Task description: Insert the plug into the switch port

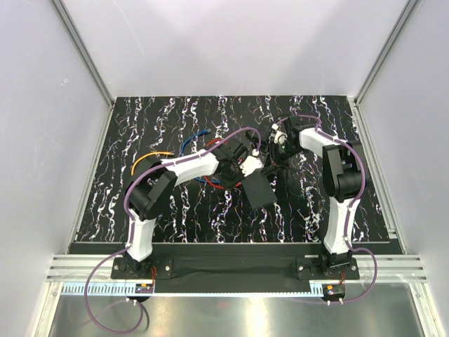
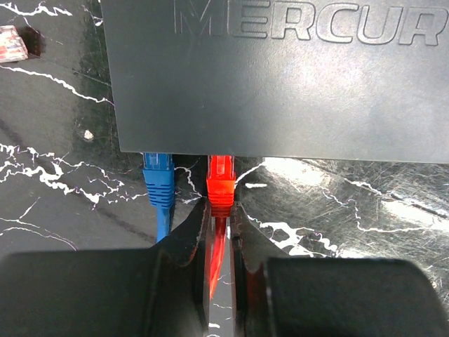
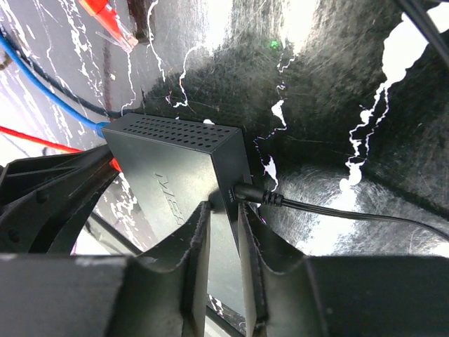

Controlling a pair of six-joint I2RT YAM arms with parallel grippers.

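Observation:
The flat black switch box (image 2: 280,77) fills the top of the left wrist view. A red plug (image 2: 221,179) goes into a switch port in its near edge, which the plug hides; its depth is unclear. A blue plug (image 2: 158,175) sits in the port to its left. My left gripper (image 2: 222,207) is shut on the red cable just behind the plug. My right gripper (image 3: 223,210) clamps the switch box (image 3: 175,175) across its thickness, beside a black power cord (image 3: 302,205) plugged into its side. From above, the box (image 1: 261,188) lies between both grippers.
An orange plug (image 3: 112,24) with a clear tip lies loose on the marbled black table (image 2: 56,140). A clear connector (image 2: 10,43) lies at the left of the box. Orange (image 1: 147,158) and blue (image 1: 193,140) cables curl behind the left arm.

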